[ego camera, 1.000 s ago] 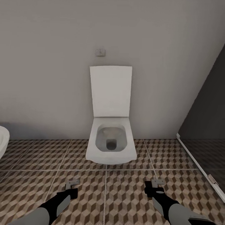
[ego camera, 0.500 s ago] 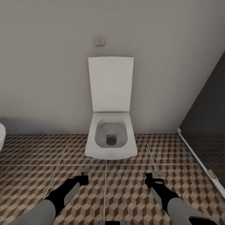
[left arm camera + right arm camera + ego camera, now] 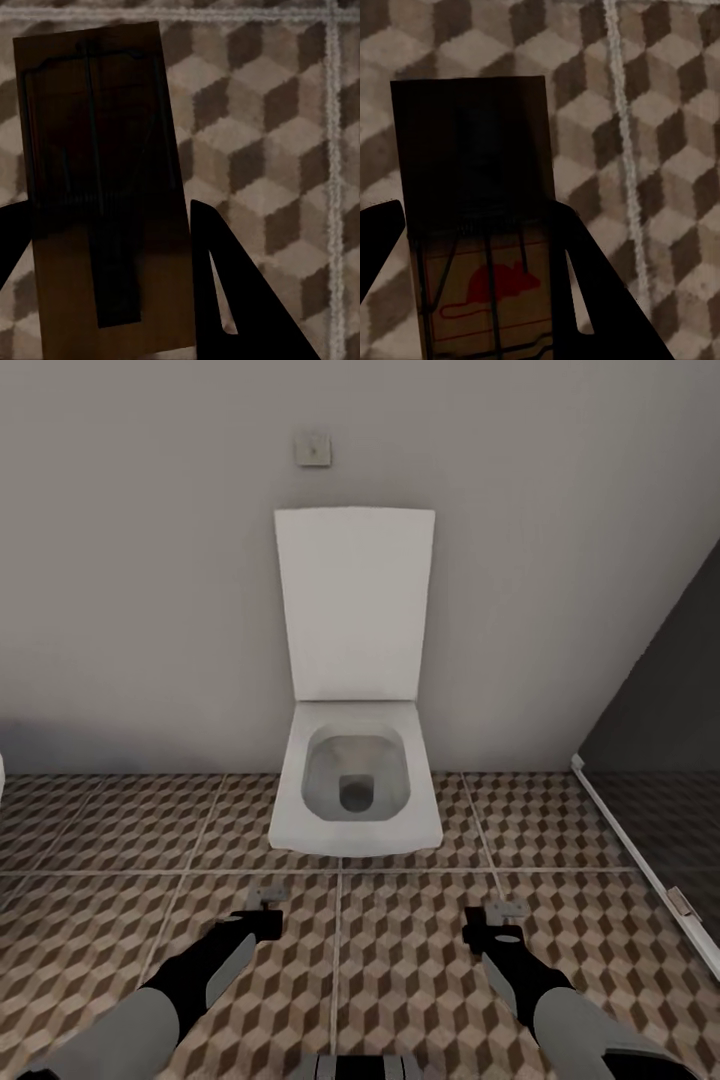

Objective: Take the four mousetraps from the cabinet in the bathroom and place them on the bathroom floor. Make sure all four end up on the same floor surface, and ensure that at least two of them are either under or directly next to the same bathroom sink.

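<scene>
Facing a white toilet (image 3: 355,780) against the grey wall (image 3: 150,560), the robot stands on the bathroom floor (image 3: 400,960) with both arms held low and forward; a dark glass partition (image 3: 660,760) closes the right side.

Left gripper (image 3: 264,908): in the left wrist view its fingers (image 3: 232,292) sit close on either side of a mousetrap (image 3: 101,195), dark brown with its wire bar showing, held above the tiles; the gripper is judged closed on it.

Right gripper (image 3: 493,922): in the right wrist view a second trap (image 3: 480,225), with a red mouse print on its tan end, lies between the dark fingers (image 3: 592,285) and likewise hangs over the floor; also judged clamped.

Progress, as judged: two of the four traps are out of the cabinet and in hand; neither is yet set down. The sink is not among the things before the robot, so the carrier appears to be in transit or short of the drop point. Remaining: place at least two traps under or beside one sink, fetch the other two, and lay all four on this same tiled surface; the state of those other two cannot be told.
</scene>
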`<state>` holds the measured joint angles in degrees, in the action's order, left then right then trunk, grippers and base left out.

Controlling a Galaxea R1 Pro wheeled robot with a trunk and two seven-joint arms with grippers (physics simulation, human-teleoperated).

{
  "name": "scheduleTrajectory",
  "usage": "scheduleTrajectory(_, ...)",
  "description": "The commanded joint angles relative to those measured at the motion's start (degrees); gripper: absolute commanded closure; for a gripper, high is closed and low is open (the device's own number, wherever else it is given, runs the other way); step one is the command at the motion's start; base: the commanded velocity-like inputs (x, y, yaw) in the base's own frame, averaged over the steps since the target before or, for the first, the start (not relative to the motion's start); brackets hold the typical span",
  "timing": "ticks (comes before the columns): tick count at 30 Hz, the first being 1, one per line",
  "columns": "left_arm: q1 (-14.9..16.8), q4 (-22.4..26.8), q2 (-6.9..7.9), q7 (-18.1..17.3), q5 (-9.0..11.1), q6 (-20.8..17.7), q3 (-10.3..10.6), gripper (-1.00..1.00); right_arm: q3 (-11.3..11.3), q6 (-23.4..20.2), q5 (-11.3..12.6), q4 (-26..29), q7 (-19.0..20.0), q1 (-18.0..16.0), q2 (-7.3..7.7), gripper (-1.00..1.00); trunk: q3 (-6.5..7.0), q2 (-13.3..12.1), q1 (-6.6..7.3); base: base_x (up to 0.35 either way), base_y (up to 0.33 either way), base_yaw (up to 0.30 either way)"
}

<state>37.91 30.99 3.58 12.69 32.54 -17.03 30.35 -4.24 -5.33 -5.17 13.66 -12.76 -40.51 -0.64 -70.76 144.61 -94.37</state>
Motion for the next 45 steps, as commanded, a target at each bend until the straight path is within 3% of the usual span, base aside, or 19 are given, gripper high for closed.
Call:
scheduleTrajectory(1,0.0,0.1,0.13,0.5,0.4,-0.2,0.4,1.0,-0.4,-0.3,-0.5,0.1,-0.1,0.0,-0.09,1.0,-0.27,0.0,-0.01,0.0,0.0,0.0)
scheduleTrajectory(8,0.1,0.1,0.47,0.5,0.3,0.0,0.1,1.0,-0.4,-0.3,-0.5,0.1,-0.1,0.0,-0.22,1.0,-1.82,0.1,-0.19,0.0,0.0,0.0)
scheduleTrajectory(25,0.1,0.2,0.5,0.6,0.3,0.2,0.0,1.0,-0.2,-0.3,-0.8,0.1,-0.1,0.0,-0.32,1.0,-1.82,0.1,-0.19,0.006,0.0,0.0)
scheduleTrajectory(45,0.1,0.2,0.55,0.6,0.3,0.2,-0.2,1.0,-0.3,-0.2,-0.8,0.1,-0.1,0.0,-0.24,1.0,-1.82,0.1,-0.19,0.284,0.0,0.0)
